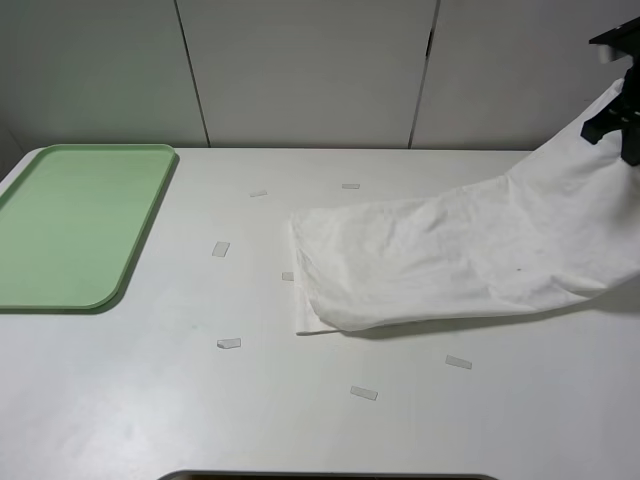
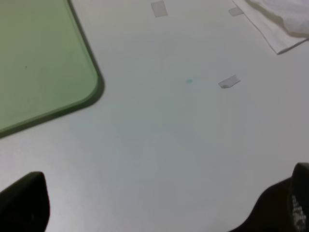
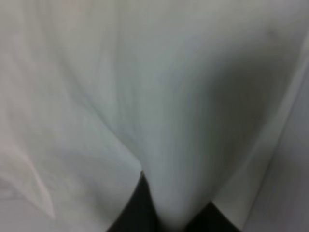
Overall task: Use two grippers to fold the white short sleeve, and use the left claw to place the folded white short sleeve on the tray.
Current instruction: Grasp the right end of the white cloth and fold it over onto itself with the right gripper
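Where the right gripper (image 1: 615,125) pinches its raised end, the white short sleeve (image 1: 450,265) stretches lengthwise down and away from those fingers onto the table (image 1: 200,420).

Left wrist: the left claw (image 2: 154,208) has its fingers (image 2: 24,203) wide apart, and the tray (image 2: 38,58) corner lies ahead of them.

Right wrist: the fingers (image 3: 140,208) are clamped on the white short sleeve.

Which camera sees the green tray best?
The exterior high view: nearly the whole tray shows, lying flat. The left wrist view catches only one rounded corner. The right wrist view shows none of it, only the white short sleeve.
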Robot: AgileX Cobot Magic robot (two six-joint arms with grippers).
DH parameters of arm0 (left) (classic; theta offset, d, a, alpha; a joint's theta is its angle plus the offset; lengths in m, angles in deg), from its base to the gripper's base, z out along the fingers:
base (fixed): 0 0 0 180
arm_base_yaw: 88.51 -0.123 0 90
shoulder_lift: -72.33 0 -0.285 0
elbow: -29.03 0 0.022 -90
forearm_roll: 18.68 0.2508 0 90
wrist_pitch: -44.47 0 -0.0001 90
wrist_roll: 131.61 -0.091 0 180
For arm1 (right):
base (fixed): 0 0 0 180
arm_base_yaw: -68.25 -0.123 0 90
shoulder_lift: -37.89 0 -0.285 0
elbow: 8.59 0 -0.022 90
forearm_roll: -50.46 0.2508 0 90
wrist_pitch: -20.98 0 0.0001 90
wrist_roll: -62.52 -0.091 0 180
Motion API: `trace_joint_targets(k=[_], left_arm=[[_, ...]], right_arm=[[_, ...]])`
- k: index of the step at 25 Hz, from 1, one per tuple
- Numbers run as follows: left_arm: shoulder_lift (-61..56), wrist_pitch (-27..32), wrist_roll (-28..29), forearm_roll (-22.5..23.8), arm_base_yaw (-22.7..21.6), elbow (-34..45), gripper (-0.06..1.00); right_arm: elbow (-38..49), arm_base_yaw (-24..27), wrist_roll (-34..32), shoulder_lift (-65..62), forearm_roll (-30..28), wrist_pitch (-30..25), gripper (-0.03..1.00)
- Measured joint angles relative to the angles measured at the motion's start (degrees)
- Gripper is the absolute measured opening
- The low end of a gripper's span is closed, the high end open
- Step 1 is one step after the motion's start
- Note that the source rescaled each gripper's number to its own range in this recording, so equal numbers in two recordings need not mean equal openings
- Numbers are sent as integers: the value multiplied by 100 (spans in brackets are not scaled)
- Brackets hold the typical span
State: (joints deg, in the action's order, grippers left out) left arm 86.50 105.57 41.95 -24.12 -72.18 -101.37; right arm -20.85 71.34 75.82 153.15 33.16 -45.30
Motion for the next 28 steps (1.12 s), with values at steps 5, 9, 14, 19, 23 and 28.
trace_joint_targets(k=[5,9,14,19,23,28], left_arm=[[0,0,0,0,0,0,98],[0,0,6,0,0,0,98],[0,0,6,0,0,0,98],[0,0,6,0,0,0,98],[0,0,6,0,0,0,98],[0,0,6,0,0,0,98]], right_arm=[[0,-205,-201,219,-11,-13,3],[0,-539,-548,364,-69,-75,3],[68,-1010,-952,449,-70,-140,3],[277,-1331,-1330,449,-70,-140,3],[514,-1529,-1535,449,80,-23,3],[532,-1556,-1583,449,342,120,3]])
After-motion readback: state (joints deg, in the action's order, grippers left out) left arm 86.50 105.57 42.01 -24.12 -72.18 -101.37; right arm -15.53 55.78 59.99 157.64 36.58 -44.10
